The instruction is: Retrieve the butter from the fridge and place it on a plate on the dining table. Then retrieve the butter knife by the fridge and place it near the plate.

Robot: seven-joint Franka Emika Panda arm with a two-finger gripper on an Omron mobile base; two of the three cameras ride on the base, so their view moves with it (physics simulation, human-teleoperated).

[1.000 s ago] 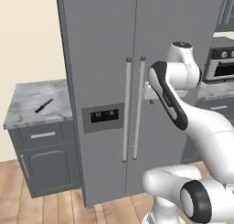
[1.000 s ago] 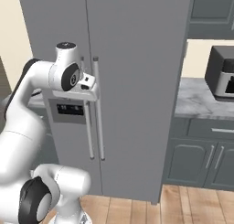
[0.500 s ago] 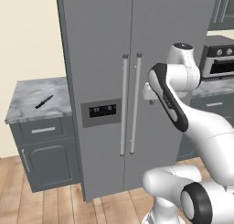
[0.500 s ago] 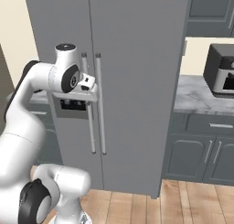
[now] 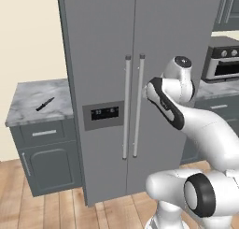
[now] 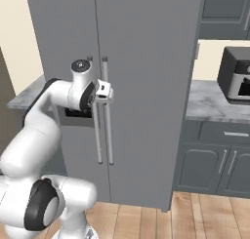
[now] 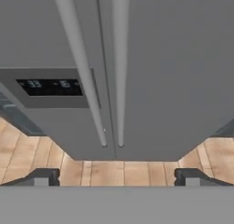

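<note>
The gripper has its jaws spread wide and holds nothing, pointing at the two bar handles of the closed fridge, while the butter knife lies on the marble worktop left of the fridge

Black butter knife flat on marble-topped cabinet.

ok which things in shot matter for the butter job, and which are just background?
Job:
fridge, doors shut
butter knife on the side cabinet
gripper, open, facing the fridge handles

Background:
toaster oven
counter and lower cabinets
</note>
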